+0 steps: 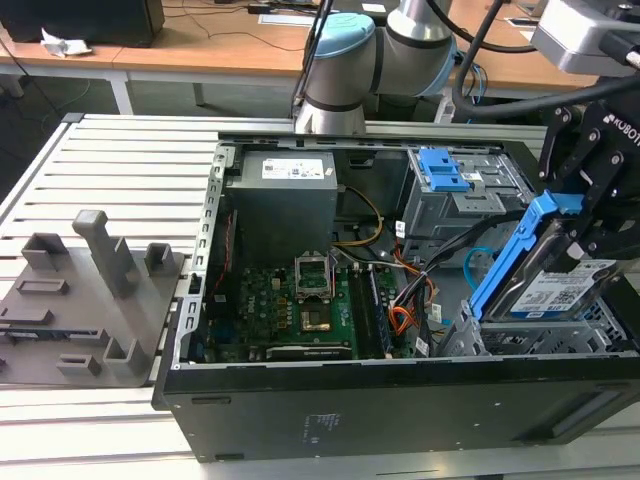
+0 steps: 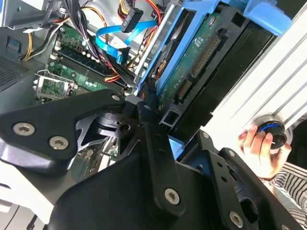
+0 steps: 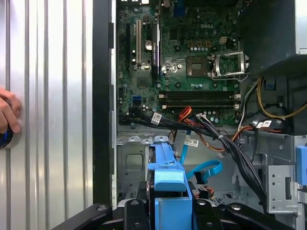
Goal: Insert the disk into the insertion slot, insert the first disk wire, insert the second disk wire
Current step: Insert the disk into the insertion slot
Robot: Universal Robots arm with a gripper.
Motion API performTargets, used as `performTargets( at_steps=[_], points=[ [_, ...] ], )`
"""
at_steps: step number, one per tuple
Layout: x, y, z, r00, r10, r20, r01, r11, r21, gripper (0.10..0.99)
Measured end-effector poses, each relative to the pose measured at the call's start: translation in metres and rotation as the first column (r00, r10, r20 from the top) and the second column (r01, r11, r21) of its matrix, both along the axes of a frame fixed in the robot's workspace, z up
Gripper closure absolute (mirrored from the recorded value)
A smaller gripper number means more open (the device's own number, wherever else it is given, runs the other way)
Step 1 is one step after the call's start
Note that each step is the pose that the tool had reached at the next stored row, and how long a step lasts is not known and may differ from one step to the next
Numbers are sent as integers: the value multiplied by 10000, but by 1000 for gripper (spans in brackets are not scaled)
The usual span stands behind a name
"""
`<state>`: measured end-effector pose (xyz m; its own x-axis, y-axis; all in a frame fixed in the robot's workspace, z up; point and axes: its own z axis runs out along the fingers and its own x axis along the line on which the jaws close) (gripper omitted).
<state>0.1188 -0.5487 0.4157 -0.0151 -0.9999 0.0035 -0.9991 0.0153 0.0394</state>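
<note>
Evidently the disk (image 1: 555, 290) is clenched in the hand (image 1: 578, 222) and held tilted just above the insertion slot (image 1: 520, 338), not yet seated. Near the slot, the second disk wire (image 3: 206, 168) and the first disk wire (image 2: 144, 5) are seen lying loose. All three steps are judged outstanding.

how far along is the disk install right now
Done: nothing looks finished yet. In hand: the gripper is shut on the disk in its blue carrier, held tilted above the insertion slot and not seated. Left: seating the disk and connecting both wires. The light-blue cable lies loose inside the case, not plugged into the disk.
</note>
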Motion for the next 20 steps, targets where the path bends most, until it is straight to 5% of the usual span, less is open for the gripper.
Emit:
performTargets(
  at_steps=[15, 20],
  points=[
    [0, 0, -160, 10000, 0, 0, 0, 10000, 0, 722],
    [0, 0, -162, 10000, 0, 0, 0, 10000, 1, 722]
  ],
)
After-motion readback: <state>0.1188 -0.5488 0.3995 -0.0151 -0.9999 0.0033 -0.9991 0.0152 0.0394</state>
